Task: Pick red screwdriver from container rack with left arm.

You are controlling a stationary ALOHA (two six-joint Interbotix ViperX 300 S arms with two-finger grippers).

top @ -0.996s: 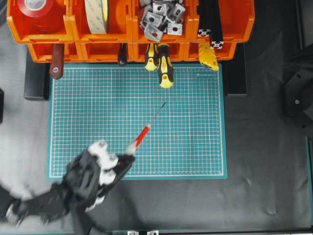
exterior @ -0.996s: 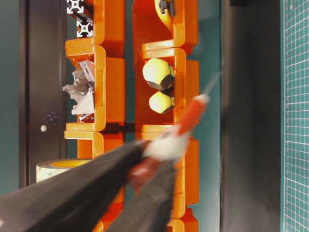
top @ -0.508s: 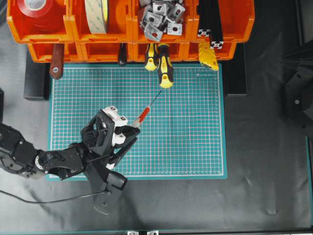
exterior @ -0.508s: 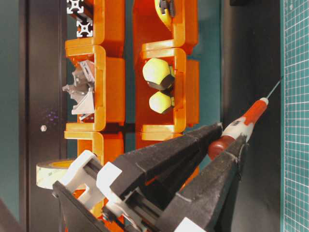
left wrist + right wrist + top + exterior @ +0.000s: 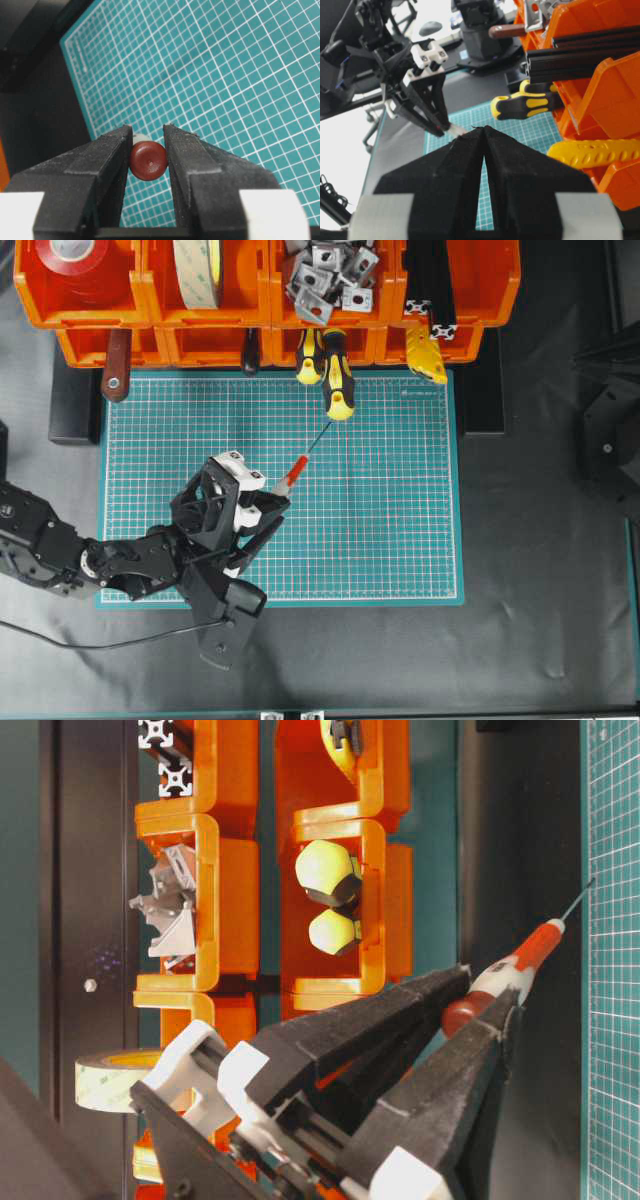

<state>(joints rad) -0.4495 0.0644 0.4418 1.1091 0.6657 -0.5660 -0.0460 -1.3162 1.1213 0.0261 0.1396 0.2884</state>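
Note:
The red screwdriver (image 5: 293, 473) hangs over the green mat, its thin shaft pointing up-right toward the container rack (image 5: 145, 290). My left gripper (image 5: 272, 502) is shut on its handle end. In the left wrist view the round red butt (image 5: 148, 160) sits pinched between the two black fingers (image 5: 112, 150). From table level, the screwdriver (image 5: 520, 965) sticks out of the left gripper (image 5: 488, 1005) in front of the orange rack (image 5: 370, 820). My right gripper (image 5: 484, 129) is shut with nothing in it, near the rack's right end (image 5: 615, 90).
Two yellow-and-black screwdrivers (image 5: 337, 380) poke out of the rack's lower row, just beyond the red screwdriver's tip. A maroon handle (image 5: 115, 365), tape rolls (image 5: 75, 260) and metal brackets (image 5: 325, 275) fill other bins. The green cutting mat (image 5: 380, 520) lies below.
The left arm has swung up and right over the mat with the screwdriver in its grip, bringing the tip close to the yellow-black handles. Over the last half second it barely moved.

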